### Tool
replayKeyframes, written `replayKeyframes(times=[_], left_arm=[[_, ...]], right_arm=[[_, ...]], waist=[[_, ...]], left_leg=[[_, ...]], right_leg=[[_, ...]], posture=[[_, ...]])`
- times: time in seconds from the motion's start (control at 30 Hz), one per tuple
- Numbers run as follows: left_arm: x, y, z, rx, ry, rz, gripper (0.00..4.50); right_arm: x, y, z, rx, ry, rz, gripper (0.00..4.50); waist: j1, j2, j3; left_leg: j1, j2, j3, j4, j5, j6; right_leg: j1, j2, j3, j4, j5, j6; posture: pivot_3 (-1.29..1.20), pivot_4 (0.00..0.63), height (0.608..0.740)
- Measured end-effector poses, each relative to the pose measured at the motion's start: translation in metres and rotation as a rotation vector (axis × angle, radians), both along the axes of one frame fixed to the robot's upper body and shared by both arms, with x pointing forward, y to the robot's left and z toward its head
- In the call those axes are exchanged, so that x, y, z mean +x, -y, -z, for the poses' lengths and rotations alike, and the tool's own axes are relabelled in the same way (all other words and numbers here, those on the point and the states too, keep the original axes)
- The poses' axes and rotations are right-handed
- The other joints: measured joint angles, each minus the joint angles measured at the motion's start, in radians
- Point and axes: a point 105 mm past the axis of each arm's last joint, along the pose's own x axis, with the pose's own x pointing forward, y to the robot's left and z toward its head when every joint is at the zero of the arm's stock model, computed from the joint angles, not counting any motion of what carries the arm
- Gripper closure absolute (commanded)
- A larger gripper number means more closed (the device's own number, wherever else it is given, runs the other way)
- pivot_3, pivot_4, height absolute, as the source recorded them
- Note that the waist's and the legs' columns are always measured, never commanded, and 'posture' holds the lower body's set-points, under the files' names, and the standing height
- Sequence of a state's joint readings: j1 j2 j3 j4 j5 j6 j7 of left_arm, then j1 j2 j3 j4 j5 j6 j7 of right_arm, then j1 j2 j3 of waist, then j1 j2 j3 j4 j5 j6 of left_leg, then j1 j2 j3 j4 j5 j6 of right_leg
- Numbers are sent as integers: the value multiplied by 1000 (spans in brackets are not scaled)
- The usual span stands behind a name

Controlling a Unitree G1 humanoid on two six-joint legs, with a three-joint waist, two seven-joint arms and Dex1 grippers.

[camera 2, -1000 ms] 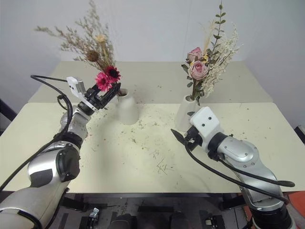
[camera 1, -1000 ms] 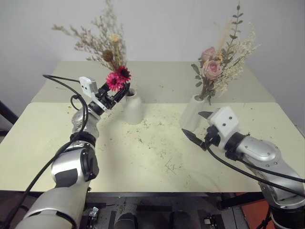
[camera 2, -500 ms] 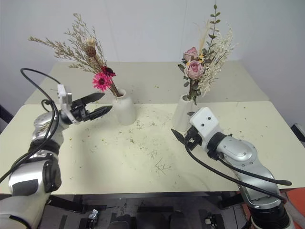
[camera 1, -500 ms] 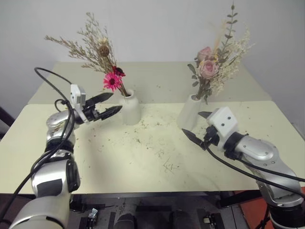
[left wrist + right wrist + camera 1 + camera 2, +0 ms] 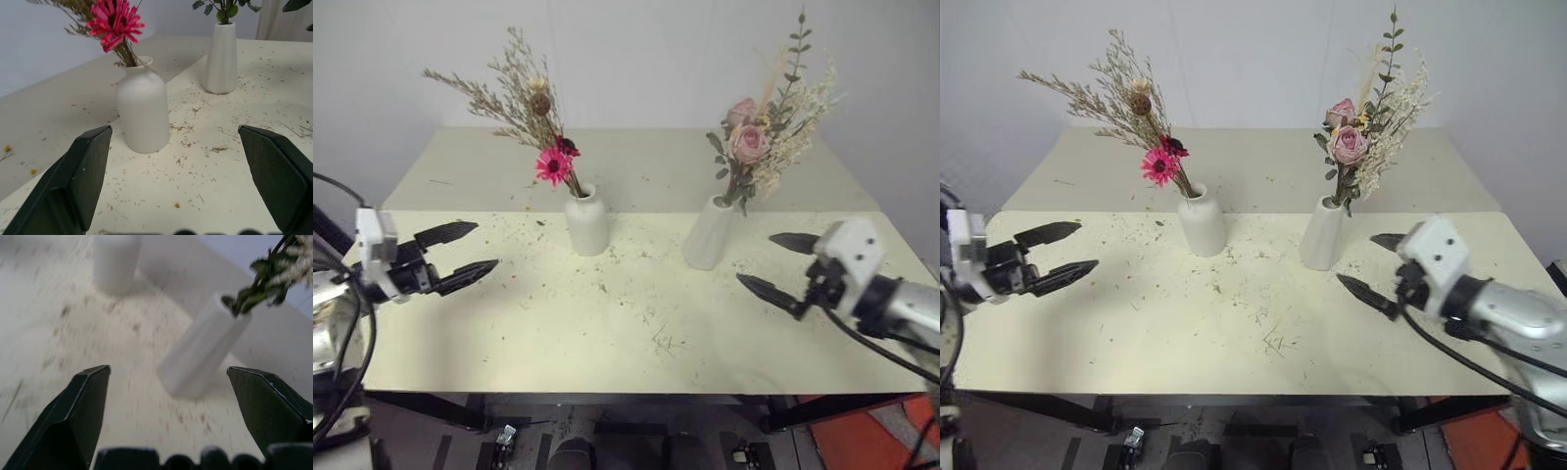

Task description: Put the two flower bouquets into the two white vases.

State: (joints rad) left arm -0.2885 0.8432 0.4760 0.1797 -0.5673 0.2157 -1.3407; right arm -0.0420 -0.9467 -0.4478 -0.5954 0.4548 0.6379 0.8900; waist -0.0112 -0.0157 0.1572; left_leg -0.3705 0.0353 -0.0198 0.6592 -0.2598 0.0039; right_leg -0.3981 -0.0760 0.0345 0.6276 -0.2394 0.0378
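Both bouquets stand in their vases on the pale table (image 5: 636,352). In the head views, left of centre, the squat bottle-shaped vase (image 5: 586,221) holds the magenta daisy bouquet (image 5: 534,116), its tan grasses fanning toward the upper left of the frame. Right of centre, the slanted cylinder vase (image 5: 707,233) holds the pale pink rose bouquet (image 5: 766,127), which reaches toward the upper right. The 2 vases stand well apart, with dried plant crumbs (image 5: 658,339) strewn over the table around them.

At the left edge of the frame the left gripper (image 5: 464,249) hangs with its 2 fingers spread wide and nothing between them, well clear of the bottle vase. At the right edge the right gripper (image 5: 781,264) is likewise spread and empty, near the cylinder vase but not touching it
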Motion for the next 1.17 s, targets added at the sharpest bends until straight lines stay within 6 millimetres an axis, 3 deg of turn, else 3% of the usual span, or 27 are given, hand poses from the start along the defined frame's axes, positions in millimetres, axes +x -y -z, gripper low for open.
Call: replayKeyframes(times=[0.2, 0.4, 0.77, 1.17], left_arm=[[-9, 3, -13, 33, -3, 16, 7], [-7, 1, -10, 32, -14, 6, 7], [6, 0, -11, 31, -4, 19, 7], [7, -2, -11, 58, -7, 17, 7]], right_arm=[[-4, 38, -10, -75, -25, 65, 0], [-7, 54, -11, -87, -23, 120, 0], [-17, 52, -7, -72, -8, 118, 0], [-17, 50, -4, -34, -14, 111, 0]], waist=[[-3, 0, 0], [-6, 0, 0], [-3, 0, 0], [-6, -1, 0]], left_leg=[[9, 1, 2, 0, 0, 0], [9, 1, 2, -1, 0, 0], [8, 1, 3, -1, 0, 0], [8, 1, 3, -1, 0, 0]], right_leg=[[9, 1, 1, 1, -1, 0], [8, 1, 2, 0, -2, -1], [8, 1, 2, -1, -2, 0], [8, 1, 2, -1, -2, 0]], posture=[[0, 150, 740], [0, 150, 740], [0, 150, 740], [0, 150, 740]])
